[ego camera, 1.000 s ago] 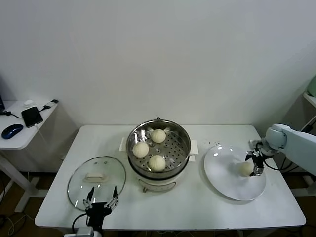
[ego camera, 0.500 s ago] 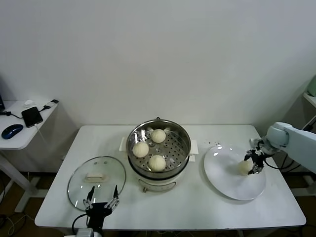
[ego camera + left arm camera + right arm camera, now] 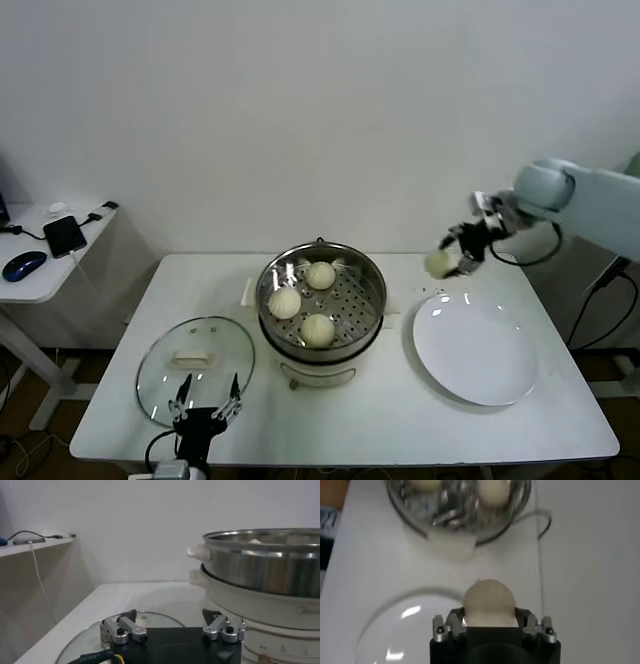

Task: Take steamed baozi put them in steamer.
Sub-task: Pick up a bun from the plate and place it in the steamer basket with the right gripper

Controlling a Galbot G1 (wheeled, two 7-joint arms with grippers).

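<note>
Cream-white, the last bun (image 3: 440,263) sits clamped in my right pincer (image 3: 462,252), raised beside the steamer (image 3: 322,297) to clear its rim, while my left pincer (image 3: 203,408) waits spread wide near the lid (image 3: 195,364).

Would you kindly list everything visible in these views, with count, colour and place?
baozi in steamer: three, cream-white, on the perforated tray.
held baozi: one, cream-white, in the air above the plate's far edge.
steamer: one, steel on a cream base, table centre.
plate: one, white, right of the steamer.
glass lid: one, clear, left of the steamer.
phone: one, black, side table.
mouse: one, blue, side table.
right claw: shut on the held baozi.
left claw: open, near edge by the lid.
</note>
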